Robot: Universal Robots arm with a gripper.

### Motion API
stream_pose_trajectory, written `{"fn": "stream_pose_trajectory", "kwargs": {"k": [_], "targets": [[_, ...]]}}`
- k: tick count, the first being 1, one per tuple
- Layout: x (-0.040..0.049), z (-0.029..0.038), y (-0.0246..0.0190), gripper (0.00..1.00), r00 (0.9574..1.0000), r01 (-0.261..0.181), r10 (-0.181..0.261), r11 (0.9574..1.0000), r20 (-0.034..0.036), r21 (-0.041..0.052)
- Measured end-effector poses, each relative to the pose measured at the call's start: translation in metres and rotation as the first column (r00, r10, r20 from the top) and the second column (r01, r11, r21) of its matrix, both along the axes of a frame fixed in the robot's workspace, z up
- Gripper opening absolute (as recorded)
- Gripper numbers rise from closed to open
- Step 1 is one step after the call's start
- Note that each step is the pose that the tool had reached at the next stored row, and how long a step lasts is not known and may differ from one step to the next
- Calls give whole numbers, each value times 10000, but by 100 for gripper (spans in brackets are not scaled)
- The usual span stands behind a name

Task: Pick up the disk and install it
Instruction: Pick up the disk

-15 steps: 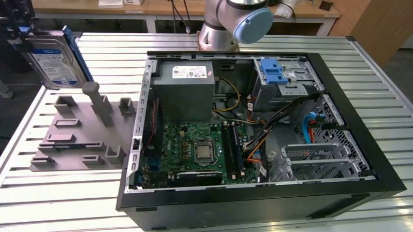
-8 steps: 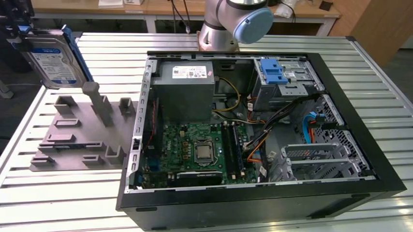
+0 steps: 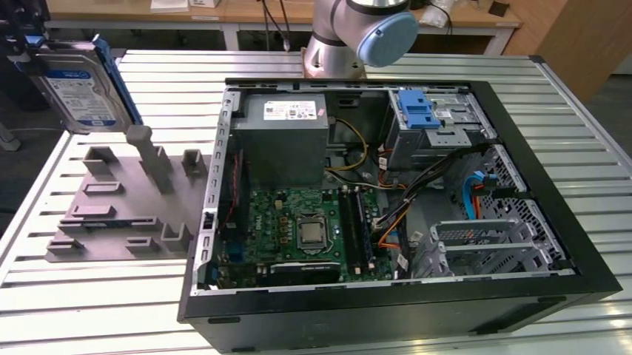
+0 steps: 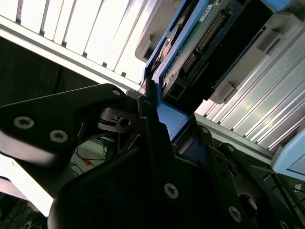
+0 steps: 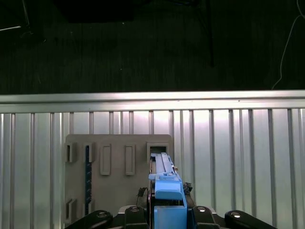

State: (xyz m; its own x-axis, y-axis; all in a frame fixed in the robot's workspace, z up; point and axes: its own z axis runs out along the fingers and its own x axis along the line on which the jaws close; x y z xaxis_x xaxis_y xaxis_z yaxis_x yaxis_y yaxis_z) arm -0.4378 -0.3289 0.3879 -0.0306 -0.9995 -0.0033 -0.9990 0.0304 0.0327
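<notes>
The disk (image 3: pixel 84 90), a silver drive with a white-and-blue label in a blue carrier frame, hangs tilted in the air above the grey holder block (image 3: pixel 118 211) at the exterior view's left. My gripper (image 3: pixel 41 49) is shut on its upper end. In the first wrist view the disk (image 5: pixel 164 183) shows edge-on between my gripper's (image 5: pixel 167 212) black fingers, with the holder block (image 5: pixel 119 162) below it. Its blue frame and connector edge (image 4: pixel 195 52) run out from my gripper (image 4: pixel 159 126) in the second wrist view.
An open black computer case (image 3: pixel 553 222) lies on the slatted metal table (image 3: pixel 89 296), with a grey power-supply box (image 3: pixel 286 140), a green motherboard (image 3: pixel 301 229) and a blue-latched drive cage (image 3: pixel 430 115) inside. The arm's base (image 3: pixel 345 41) stands behind the case. The table edge (image 5: pixel 152 98) meets dark floor.
</notes>
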Motion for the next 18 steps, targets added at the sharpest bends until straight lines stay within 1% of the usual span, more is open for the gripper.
{"fn": "stream_pose_trajectory", "kwargs": {"k": [5, 8, 18], "targets": [[0, 114, 0, 36, 10000, 0, 0, 10000, 0, 0], [0, 157, 0, 36, 10000, 0, 0, 10000, 0, 0], [0, 166, 0, 36, 10000, 0, 0, 10000, 0, 0]]}}
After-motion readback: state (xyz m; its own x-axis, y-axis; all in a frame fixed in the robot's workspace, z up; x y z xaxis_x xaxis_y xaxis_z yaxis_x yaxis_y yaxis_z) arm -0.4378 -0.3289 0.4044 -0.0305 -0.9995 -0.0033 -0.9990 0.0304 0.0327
